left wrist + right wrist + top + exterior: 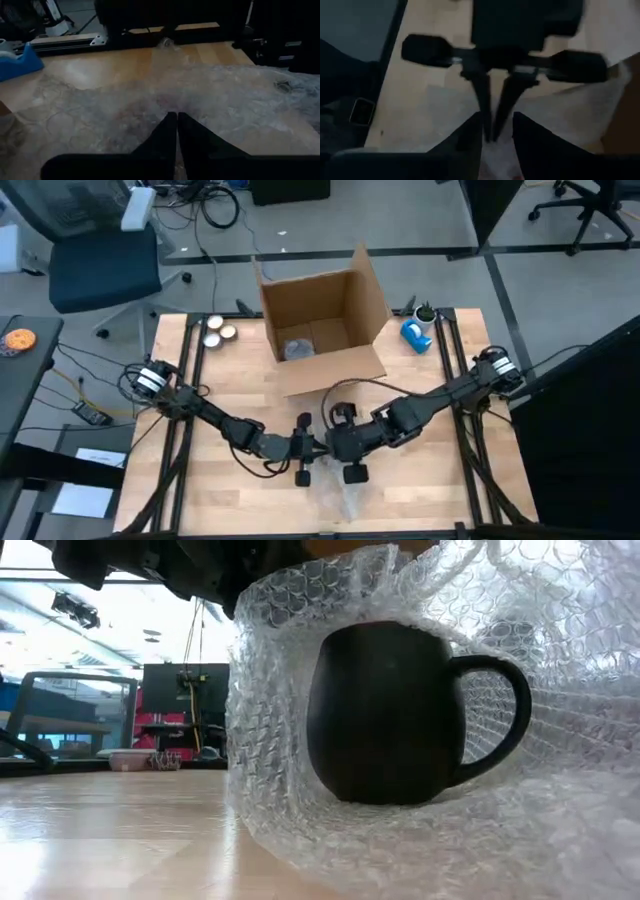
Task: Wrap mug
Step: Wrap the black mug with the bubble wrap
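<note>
**A:** Both arms meet low over the near middle of the table (230, 500). The left gripper (310, 448) comes in from the left, the right gripper (332, 446) from the right, almost nose to nose.

**B:** And the mug?

**A:** The black mug (385, 710) stands upright on the bubble wrap (290, 740), handle out to the right in the low view. The sheet curls up behind it and over its top, but the front is open.

**B:** What are the pincers doing?

**A:** In the left wrist view the left one's fingers (167, 135) are pressed together, only a sliver of a gap, right down on the bubble wrap (200, 95); whether a fold is pinched between them, I can't tell. The right one's fingers (470, 135) stand slightly apart with pale wrap (495, 160) between them, and the left gripper (495, 107) faces it head-on.

**B:** Anything else on the table?

**A:** An open cardboard box (322, 320) at the far middle, a blue tape dispenser (416, 334) to its right, and three small round tins (219, 330) at the far left.
</note>
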{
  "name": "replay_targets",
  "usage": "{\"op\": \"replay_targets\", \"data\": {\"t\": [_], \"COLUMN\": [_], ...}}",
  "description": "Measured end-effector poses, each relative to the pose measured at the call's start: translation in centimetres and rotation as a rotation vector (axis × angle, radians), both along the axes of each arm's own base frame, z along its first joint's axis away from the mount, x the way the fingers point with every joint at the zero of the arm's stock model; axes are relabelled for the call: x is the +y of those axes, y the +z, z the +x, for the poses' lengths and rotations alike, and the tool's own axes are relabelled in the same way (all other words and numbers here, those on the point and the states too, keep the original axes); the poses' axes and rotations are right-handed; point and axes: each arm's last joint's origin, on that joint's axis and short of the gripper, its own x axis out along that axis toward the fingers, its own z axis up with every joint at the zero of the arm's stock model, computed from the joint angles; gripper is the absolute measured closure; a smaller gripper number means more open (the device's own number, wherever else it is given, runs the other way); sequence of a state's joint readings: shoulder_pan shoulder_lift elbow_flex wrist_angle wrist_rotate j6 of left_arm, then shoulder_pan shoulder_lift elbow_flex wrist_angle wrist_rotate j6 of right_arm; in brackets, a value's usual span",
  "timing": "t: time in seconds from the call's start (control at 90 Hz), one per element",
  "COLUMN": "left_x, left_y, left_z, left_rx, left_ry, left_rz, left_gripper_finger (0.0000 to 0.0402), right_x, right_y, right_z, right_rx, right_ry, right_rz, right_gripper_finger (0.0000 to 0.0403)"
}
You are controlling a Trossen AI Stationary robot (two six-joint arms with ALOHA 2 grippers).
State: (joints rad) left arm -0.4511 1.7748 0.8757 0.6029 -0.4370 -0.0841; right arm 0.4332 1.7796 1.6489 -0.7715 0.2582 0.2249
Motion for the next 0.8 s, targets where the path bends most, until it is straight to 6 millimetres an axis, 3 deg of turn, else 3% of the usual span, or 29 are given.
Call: {"op": "replay_targets", "data": {"t": [0.356, 0.489, 0.667, 0.8], "left_x": [0.0, 0.0, -0.2, -0.1], "left_y": [0.0, 0.3, 2.8, 4.3], "left_z": [0.0, -0.1, -0.9, -1.4], "left_rx": [-0.005, -0.008, -0.076, -0.121], "left_ry": [0.005, 0.002, -0.028, -0.034], "left_rz": [-0.003, 0.004, 0.03, 0.025], "left_gripper_finger": [0.0402, 0.0402, 0.0402, 0.0402], "right_x": [-0.9, -1.3, -2.3, -2.6], "right_y": [-5.9, -7.8, -9.6, -9.8], "right_z": [-0.6, -0.4, -0.7, -0.6], "right_rx": [0.127, 0.112, 0.15, 0.149], "right_ry": [-0.086, -0.09, -0.113, -0.116], "right_rz": [0.052, 0.084, 0.103, 0.104], "right_gripper_finger": [0.0395, 0.04, 0.0402, 0.0402]}}
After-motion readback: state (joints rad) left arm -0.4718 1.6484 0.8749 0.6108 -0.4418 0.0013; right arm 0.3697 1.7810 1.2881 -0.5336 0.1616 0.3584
